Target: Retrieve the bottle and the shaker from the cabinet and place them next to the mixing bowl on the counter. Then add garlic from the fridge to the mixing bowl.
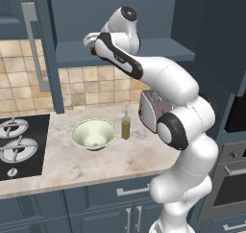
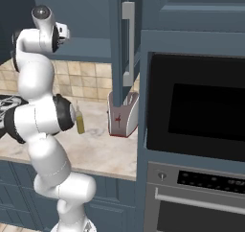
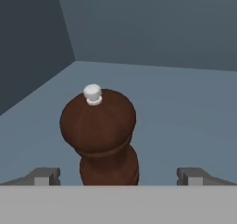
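The dark brown shaker (image 3: pixel 99 135) with its pale knob stands upright on the cabinet shelf (image 3: pixel 185 107). My gripper (image 3: pixel 119 176) is open, its fingertips (image 3: pixel 44 176) wide on either side of the shaker's lower body and clear of it. In the left base view my hand (image 1: pixel 92 38) reaches into the open cabinet (image 1: pixel 163 49). The bottle (image 1: pixel 126 123) of yellow-olive liquid stands on the counter (image 1: pixel 120 157) just right of the pale green mixing bowl (image 1: pixel 93 133). The bottle (image 2: pixel 80 121) also shows beside my arm in the right base view.
A red and silver toaster (image 1: pixel 153 109) stands right of the bottle against the wall. The cabinet door (image 1: pixel 45 49) hangs open left of my hand, with its grey bar handle (image 1: pixel 33 44). A black stove (image 1: pixel 19 145) lies at the left. A built-in oven (image 2: pixel 196 106) fills the right.
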